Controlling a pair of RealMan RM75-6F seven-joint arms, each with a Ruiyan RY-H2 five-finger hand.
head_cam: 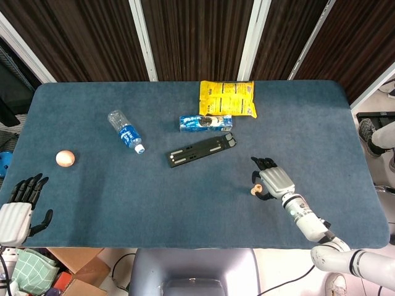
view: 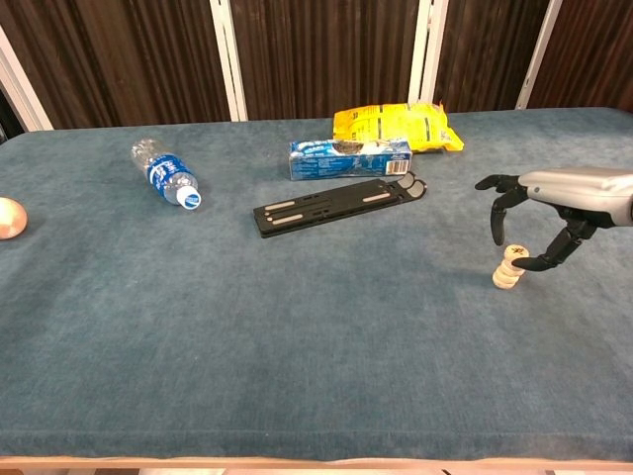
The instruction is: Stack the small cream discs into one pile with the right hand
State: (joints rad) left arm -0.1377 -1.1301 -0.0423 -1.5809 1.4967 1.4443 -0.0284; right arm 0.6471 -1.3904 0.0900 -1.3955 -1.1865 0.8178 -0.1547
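A short pile of small cream discs (view: 508, 268) stands on the blue table at the right; its top disc carries a dark mark. From above, the pile (head_cam: 253, 190) peeks out at the left of my right hand (head_cam: 273, 181). My right hand (view: 556, 196) hovers over the pile with its fingers spread. One finger hangs a little left of the top disc, and the thumb tip lies close by the pile's right side. Nothing is gripped. My left hand (head_cam: 18, 206) hovers open over the table's near left corner.
A black slotted plate (head_cam: 202, 150) lies mid-table, with a blue box (head_cam: 206, 123) and a yellow bag (head_cam: 227, 98) behind it. A water bottle (head_cam: 125, 131) lies to the left, and an egg-like ball (head_cam: 65, 158) sits near the left edge.
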